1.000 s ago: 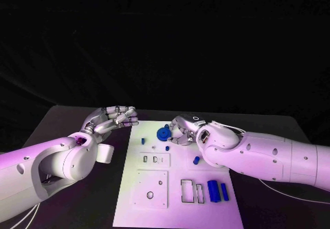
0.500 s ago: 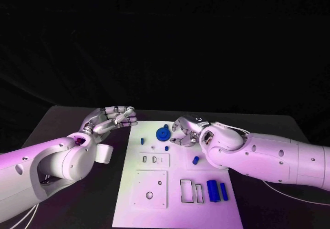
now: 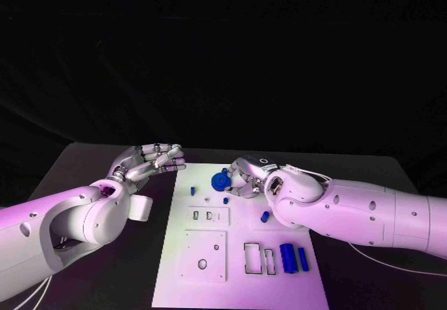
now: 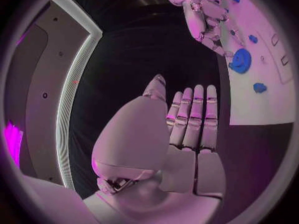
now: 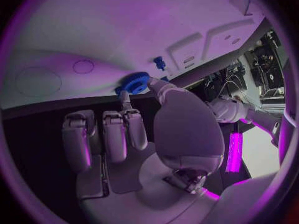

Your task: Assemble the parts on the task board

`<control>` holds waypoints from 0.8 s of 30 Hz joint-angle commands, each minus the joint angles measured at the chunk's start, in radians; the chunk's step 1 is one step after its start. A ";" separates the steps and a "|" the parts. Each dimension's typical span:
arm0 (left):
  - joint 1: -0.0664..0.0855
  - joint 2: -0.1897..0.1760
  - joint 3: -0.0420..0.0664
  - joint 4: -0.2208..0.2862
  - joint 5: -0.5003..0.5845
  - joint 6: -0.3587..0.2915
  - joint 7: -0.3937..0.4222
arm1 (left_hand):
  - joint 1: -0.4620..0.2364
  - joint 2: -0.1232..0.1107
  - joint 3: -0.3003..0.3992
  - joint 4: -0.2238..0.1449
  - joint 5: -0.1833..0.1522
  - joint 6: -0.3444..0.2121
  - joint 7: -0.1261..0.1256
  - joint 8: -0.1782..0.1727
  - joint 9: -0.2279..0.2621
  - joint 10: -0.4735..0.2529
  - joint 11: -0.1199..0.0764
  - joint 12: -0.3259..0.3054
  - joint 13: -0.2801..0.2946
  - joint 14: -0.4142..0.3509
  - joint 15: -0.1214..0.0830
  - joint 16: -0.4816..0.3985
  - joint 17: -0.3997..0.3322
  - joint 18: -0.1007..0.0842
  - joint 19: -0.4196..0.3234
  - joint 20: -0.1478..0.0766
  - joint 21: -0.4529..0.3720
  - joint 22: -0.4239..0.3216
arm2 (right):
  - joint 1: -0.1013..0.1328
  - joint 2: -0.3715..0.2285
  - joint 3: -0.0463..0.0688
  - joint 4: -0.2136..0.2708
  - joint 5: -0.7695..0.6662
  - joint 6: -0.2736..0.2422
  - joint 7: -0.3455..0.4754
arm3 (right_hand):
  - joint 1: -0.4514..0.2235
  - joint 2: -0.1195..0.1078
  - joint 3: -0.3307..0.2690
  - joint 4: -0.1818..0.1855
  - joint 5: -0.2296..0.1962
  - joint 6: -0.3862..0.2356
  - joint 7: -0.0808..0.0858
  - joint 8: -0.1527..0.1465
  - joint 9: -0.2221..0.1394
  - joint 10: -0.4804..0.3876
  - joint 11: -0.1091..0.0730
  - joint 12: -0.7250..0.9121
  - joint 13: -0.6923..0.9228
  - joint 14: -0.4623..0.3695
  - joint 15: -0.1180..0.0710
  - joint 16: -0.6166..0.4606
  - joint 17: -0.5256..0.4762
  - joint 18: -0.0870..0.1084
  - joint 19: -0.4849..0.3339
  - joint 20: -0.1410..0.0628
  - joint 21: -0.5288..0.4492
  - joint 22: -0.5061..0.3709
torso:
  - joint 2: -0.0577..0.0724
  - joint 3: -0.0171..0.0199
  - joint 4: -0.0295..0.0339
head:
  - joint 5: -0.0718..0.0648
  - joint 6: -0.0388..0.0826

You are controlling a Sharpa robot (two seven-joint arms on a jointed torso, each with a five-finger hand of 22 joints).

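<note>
The white task board (image 3: 244, 284) lies in the middle of the black table. Near its far end my right hand (image 3: 246, 177) pinches a blue gear (image 3: 221, 181) between thumb and a finger, just above the board. The right wrist view shows the same gear (image 5: 132, 83) at the fingertips (image 5: 124, 95), with a small blue peg (image 5: 160, 62) standing beyond it. My left hand (image 3: 149, 161) hovers off the board's left far corner, fingers stretched out side by side and holding nothing. In the left wrist view the left hand (image 4: 187, 129) faces the gear (image 4: 240, 60) and the right hand (image 4: 202, 15).
A small blue peg (image 3: 194, 191) stands on the board's left side and a blue piece (image 3: 265, 217) lies near the middle. Two blue blocks (image 3: 294, 258) lie at the near right beside rectangular slots (image 3: 259, 257). Grey inset plates (image 3: 205, 255) sit on the left.
My right hand has shifted slightly to the left with the gear still pinched. The left hand has stayed where it was.
</note>
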 commanded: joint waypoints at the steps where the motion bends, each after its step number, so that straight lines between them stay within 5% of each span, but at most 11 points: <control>1: 0.001 0.002 0.001 0.003 -0.004 0.014 0.006 | -0.010 0.003 -0.005 -0.001 -0.005 -0.006 -0.001 0.004 0.001 -0.001 0.006 -0.004 0.001 -0.005 -0.001 -0.003 0.001 0.011 0.000 0.010 -0.006 -0.001 | 0.001 0.009 0.000 -0.010 0.011 0.006 0.009 | 0.009 0.005 -0.001 0.011 0.004 -0.011 0.001 -0.007 -0.006 0.032 0.006 0.005 0.158 0.096 0.008 0.007 0.226 -0.014 0.104 0.006 0.004 0.263 | 0.000 -0.0004 0.0007 | -0.001 -0.003; 19: 0.001 0.000 0.001 0.004 -0.004 0.014 0.006 | -0.010 0.003 -0.005 -0.001 -0.005 -0.006 -0.001 0.004 0.001 -0.001 0.006 -0.004 0.001 -0.005 -0.001 -0.003 0.001 0.011 0.000 0.010 -0.006 -0.001 | 0.001 0.015 0.000 -0.017 0.023 0.015 0.020 | 0.027 0.014 -0.003 0.015 0.007 -0.024 0.007 -0.018 -0.022 0.034 0.010 0.008 0.161 0.095 0.012 0.007 0.224 -0.014 0.104 0.010 0.004 0.262 | 0.000 0.0014 -0.0011 | 0.002 -0.005; 24: 0.001 0.001 0.001 0.002 -0.004 0.014 0.007 | -0.010 0.003 -0.005 -0.001 -0.005 -0.006 -0.001 0.004 0.001 -0.001 0.006 -0.004 0.001 -0.005 -0.001 -0.003 0.001 0.011 0.000 0.010 -0.006 -0.001 | 0.001 -0.018 0.000 0.013 0.025 -0.037 0.036 | 0.043 0.014 0.002 0.010 0.010 -0.012 0.005 -0.014 -0.027 0.038 0.009 0.013 0.166 0.095 0.012 0.006 0.224 -0.014 0.104 0.010 0.004 0.263 | -0.001 0.0020 -0.0014 | 0.002 -0.003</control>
